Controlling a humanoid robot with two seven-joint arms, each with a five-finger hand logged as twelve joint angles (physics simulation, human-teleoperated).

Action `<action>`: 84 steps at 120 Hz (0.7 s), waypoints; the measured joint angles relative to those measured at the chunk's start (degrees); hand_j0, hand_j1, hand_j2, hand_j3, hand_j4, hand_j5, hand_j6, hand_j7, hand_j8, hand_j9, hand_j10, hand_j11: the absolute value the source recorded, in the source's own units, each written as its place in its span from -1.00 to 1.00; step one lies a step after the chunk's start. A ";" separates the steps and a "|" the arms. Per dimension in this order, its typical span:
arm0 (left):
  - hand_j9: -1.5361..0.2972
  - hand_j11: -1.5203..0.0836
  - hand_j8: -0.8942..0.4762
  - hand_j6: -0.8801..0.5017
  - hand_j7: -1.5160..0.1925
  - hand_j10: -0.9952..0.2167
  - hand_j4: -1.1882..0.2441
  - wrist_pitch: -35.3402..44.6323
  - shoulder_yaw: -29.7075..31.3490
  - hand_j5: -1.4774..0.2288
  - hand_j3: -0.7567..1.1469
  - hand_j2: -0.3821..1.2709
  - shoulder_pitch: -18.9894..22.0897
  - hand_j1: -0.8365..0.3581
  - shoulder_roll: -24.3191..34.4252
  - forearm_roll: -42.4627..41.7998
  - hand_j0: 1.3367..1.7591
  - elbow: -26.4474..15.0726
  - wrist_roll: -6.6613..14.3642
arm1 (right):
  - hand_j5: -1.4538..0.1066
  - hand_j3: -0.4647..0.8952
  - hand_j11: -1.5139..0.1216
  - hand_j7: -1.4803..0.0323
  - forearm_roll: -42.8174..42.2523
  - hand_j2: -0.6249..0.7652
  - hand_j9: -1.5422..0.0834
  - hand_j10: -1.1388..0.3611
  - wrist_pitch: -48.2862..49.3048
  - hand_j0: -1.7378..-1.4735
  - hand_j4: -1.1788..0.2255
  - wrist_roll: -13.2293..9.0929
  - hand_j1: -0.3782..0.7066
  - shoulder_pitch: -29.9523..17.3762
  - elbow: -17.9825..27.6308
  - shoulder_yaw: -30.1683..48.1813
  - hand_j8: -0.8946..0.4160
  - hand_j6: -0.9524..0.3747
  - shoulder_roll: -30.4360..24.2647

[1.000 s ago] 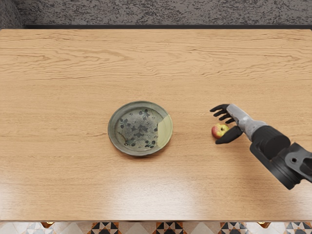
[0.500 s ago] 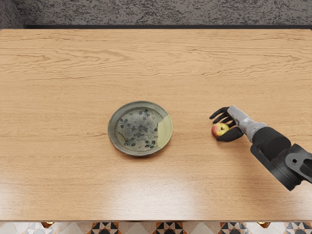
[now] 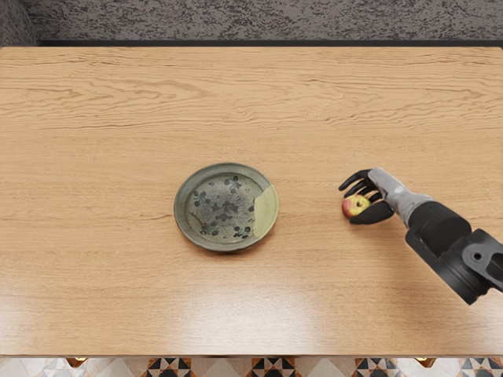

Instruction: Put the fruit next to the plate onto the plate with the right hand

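Observation:
A small red and yellow apple (image 3: 354, 206) lies on the wooden table, right of the plate. My right hand (image 3: 365, 198) reaches in from the lower right, and its dark fingers are curled around the apple from above and below. The plate (image 3: 267, 206) is round and grey-green with a dark flower pattern, and it sits at the table's middle with nothing on it. A gap of bare wood separates apple and plate. The left arm does not show.
The wooden table (image 3: 251, 102) fills the view, with its far edge against a grey wall and its near edge at the bottom.
The right hand's fingers, spread beside the apple a second ago, have closed around it. The apple has shifted only slightly. The plate has not moved.

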 joint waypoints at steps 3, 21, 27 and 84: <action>0.67 0.89 0.29 0.26 0.76 0.63 0.65 0.00 0.00 0.72 -0.20 -0.54 0.00 0.97 0.00 0.00 0.52 0.00 0.00 | -0.06 -0.32 -0.02 0.02 0.02 -0.04 0.02 -0.11 0.01 -0.39 -0.08 0.00 0.15 0.05 0.03 0.02 -0.24 -0.38 0.02; 0.67 0.89 0.29 0.26 0.76 0.63 0.65 0.00 0.00 0.72 -0.20 -0.54 0.00 0.97 0.00 0.00 0.52 0.00 0.00 | -0.06 -0.32 -0.02 0.02 0.10 -0.03 0.02 -0.11 0.67 -0.39 -0.09 0.00 0.15 0.61 0.34 0.24 -0.23 -0.37 0.40; 0.67 0.89 0.29 0.26 0.76 0.63 0.65 0.00 0.00 0.72 -0.20 -0.54 0.00 0.97 0.00 0.00 0.52 0.00 0.00 | -0.06 -0.32 -0.02 0.02 0.13 -0.04 0.02 -0.12 0.86 -0.39 -0.09 0.00 0.16 0.85 0.44 0.32 -0.25 -0.38 0.61; 0.67 0.89 0.29 0.26 0.76 0.63 0.65 0.00 0.00 0.72 -0.20 -0.54 0.00 0.97 0.00 0.00 0.52 0.00 0.00 | -0.07 -0.32 -0.03 0.01 0.22 0.01 0.01 -0.13 2.09 -0.39 -0.10 0.00 0.15 3.86 0.60 0.79 -0.27 -0.38 5.07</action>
